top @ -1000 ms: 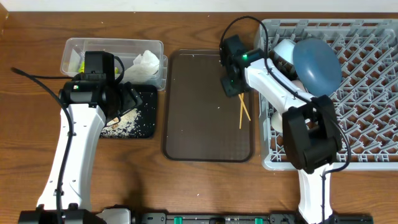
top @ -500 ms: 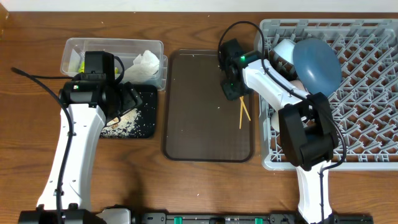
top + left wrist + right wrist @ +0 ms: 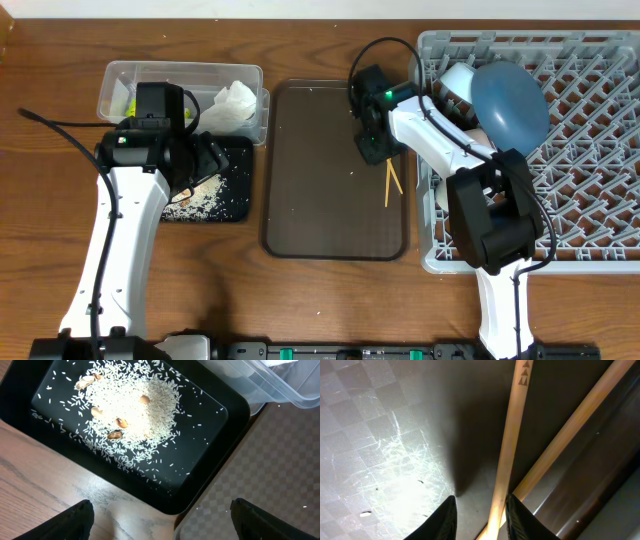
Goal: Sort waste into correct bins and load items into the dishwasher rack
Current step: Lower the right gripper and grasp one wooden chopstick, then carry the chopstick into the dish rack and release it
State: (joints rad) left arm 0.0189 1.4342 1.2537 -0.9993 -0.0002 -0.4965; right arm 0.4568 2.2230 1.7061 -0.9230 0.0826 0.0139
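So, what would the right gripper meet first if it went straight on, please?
The right gripper would likely meet the chopstick between its jaws, then the brown tray; depth unclear.

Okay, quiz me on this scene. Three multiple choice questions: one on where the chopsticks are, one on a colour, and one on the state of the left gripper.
1. Where do the chopsticks lie?
A. On the brown tray, near its right edge
B. In the middle of it
C. At its left edge

2. What colour is the shallow tray holding the rice?
A. White
B. Black
C. Red

3. What state is the left gripper in?
A. Shut, fingers touching
B. Shut on some object
C. Open, holding nothing

Answers:
1. A, since the overhead view shows both sticks by the tray's right rim.
2. B, since the pale grains stand out against a black base in the left wrist view.
3. C, since its fingers sit far apart with nothing held between them.
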